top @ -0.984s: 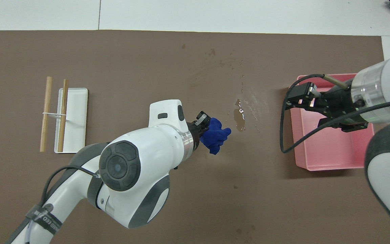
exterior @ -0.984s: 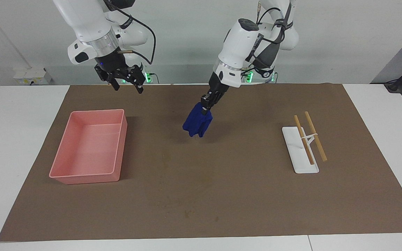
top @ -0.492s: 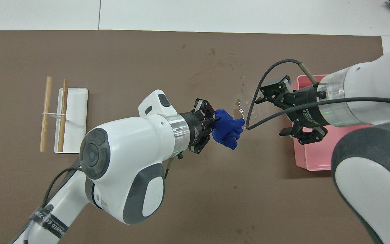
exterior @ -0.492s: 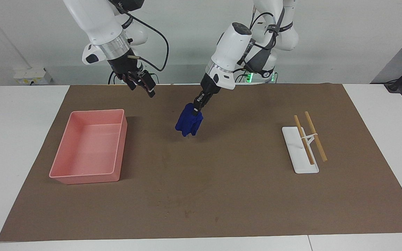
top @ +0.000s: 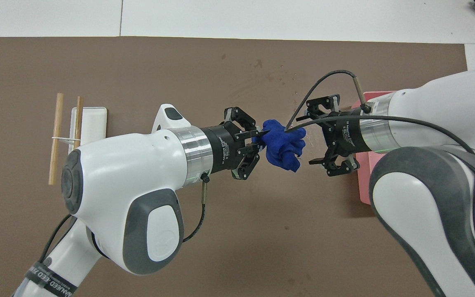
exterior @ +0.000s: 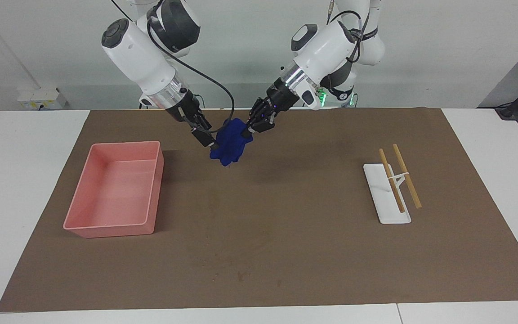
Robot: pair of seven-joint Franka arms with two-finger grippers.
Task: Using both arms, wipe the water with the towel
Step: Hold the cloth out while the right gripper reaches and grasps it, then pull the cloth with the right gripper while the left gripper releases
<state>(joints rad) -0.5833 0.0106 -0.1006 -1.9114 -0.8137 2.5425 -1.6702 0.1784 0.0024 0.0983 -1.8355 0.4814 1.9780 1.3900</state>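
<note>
A brown mat (exterior: 286, 252) covers the white counter (exterior: 25, 148). The left hand (exterior: 246, 130) pinches the bunched navy-blue towel (exterior: 229, 141) aloft; the right hand (exterior: 212, 145), fingers spread, meets it.

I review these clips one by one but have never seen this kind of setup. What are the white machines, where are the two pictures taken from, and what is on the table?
Those are two robot arms, each ending in a two-finger gripper. One picture faces them across the table; the other looks down from above their end. The left gripper is shut on a dark blue towel, held up in the air above the brown mat. The right gripper is right at the towel; its fingers look open in the overhead view. On the mat lie a pink tray, a white rack with two wooden sticks, and water spots.
</note>
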